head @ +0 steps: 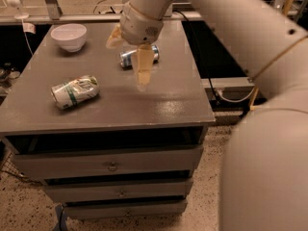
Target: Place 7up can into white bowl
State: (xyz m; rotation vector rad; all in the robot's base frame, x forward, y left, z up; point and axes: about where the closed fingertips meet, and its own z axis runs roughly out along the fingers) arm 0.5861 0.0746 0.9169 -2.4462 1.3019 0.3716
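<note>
White bowl [69, 36] sits empty, far left on the grey table [168, 97]. The 7up can [75, 91] lies sideways, near left, green markings unreadable. The gripper [127, 66] hangs spread, grasping nothing, over the blue can [126, 58].

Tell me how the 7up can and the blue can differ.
The 7up can is whitish with green bands; the blue can is blue and silver. The 7up can lies near the table's front edge, fully in view; the blue can lies farther back, partly hidden behind the pincer hanging above mid-table. Both lie on their sides on the grey table.
</note>
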